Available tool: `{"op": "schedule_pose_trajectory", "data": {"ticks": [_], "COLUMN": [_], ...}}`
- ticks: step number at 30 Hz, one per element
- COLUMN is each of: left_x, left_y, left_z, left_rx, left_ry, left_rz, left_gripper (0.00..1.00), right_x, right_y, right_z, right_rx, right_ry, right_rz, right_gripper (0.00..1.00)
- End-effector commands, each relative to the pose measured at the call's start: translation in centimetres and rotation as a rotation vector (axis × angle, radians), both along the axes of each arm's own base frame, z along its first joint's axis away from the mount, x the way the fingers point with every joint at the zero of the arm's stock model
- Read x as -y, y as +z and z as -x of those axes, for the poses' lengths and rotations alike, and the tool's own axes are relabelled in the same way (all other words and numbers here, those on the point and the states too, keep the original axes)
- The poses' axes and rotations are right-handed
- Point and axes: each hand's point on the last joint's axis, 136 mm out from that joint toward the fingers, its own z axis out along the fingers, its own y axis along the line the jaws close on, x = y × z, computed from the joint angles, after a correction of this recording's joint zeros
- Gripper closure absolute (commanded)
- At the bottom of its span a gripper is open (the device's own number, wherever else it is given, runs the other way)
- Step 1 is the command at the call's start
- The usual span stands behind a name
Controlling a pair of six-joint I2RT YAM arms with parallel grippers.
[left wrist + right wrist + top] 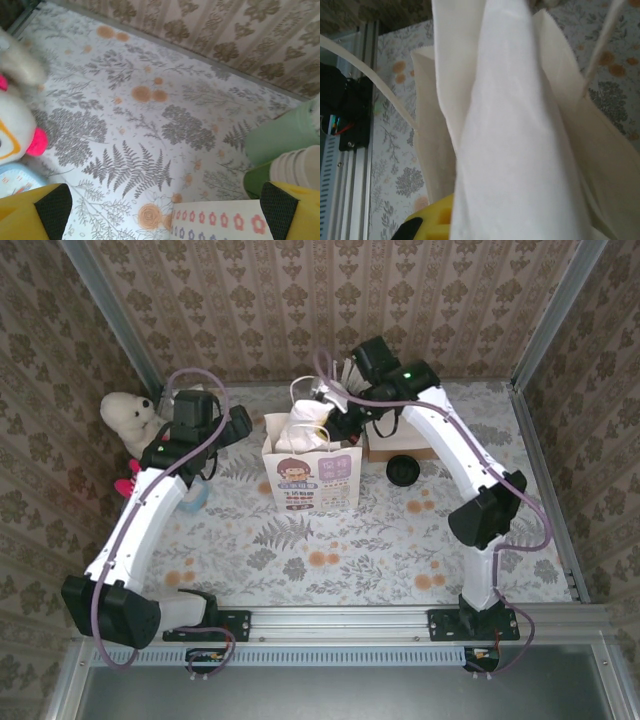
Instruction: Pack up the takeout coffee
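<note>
- The coffee [403,470] isn't packed yet. It sits upright on the table to the right of the bag [312,480], just in front of a brown box [400,448].
- Biggest worry is probably the bag's mouth. It looks open, but with a white fold [520,150] filling much of it, so a cup going in could catch the rim and tip.
- The right gripper [338,410] is closed and looks pinched on that fold; one yellow finger [432,221] sits against it. Can't tell if it's the bag's own wall or loose paper. A hard tug could probably lift or topple the bag, since paper like that looks light.
- Reach is awkward too. The arm nearer the coffee is busy at the bag, and the free one is on the far side. Crossing over risks bumping the bag or the other arm.
- Squeezing a paper cup too hard could pop the lid.
- Pose, right arm: arches up from its base and bends over the bag's top, wrist tipped down into the mouth.
- Pose, left arm: stretched forward and raised, between the plush [130,418] and the bag. The left gripper [166,207] is wide open, nothing between its pads, facing the back wall with a green holder [280,135] off to one side.
</note>
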Motion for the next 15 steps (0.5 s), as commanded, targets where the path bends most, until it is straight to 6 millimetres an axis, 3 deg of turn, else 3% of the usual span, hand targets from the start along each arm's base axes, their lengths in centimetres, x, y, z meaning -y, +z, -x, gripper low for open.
{"op": "schedule_pose_trajectory", "data": {"ticks": [1, 11, 15], "left_x": [-1.9, -1.0, -0.4], "left_y": [-1.8, -6.4, -7.2], "left_z": [0.9, 1.1, 1.1], "left_rx": [-0.038, -0.144, -0.171], "left_ry": [0.103, 0.071, 0.050], "left_rz": [-0.014, 0.002, 0.007], "left_gripper": [0.00, 0.00, 0.00], "right_x": [-0.1, -2.9, -3.2], "right_y": [-1.7, -2.5, -1.7], "right_z": [0.0, 0.1, -0.3], "right_rx": [0.019, 0.035, 0.060], "right_ry": [0.011, 0.075, 0.069], "right_rz": [0.093, 0.055, 0.033], "right_gripper": [0.99, 0.92, 0.69]}}
